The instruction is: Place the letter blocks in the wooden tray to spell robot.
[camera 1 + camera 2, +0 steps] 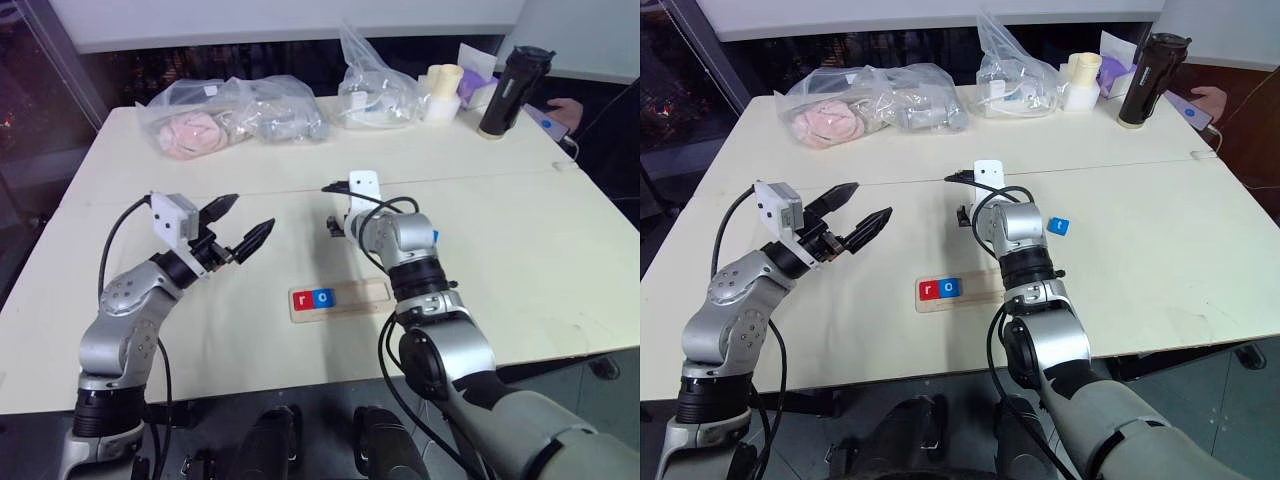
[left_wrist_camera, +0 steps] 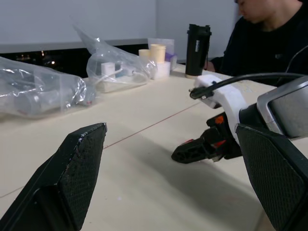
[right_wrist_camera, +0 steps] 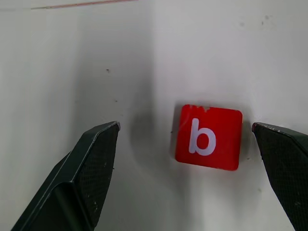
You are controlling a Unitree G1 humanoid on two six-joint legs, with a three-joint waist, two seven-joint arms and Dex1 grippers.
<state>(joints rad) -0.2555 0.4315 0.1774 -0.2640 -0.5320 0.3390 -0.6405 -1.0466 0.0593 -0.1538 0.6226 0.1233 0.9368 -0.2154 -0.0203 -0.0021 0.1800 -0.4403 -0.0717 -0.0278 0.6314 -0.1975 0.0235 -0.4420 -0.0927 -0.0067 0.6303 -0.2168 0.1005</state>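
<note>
Reaching down with its fingers spread wide, the right end effector is framing the red b block, because r and o are sitting in the wooden tray at 6 o'clock; the left end effector is waiting spread too

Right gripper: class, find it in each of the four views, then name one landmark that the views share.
Left eye view: the right gripper is mid-table, beyond the wooden tray, half hidden by its own wrist.
Right eye view: same spot, left of a loose blue block.
Left wrist view: ahead, past the left gripper, low over the table.
Right wrist view: its open fingers flank the red b block.
Shared landmark: the seam across the table.
</note>
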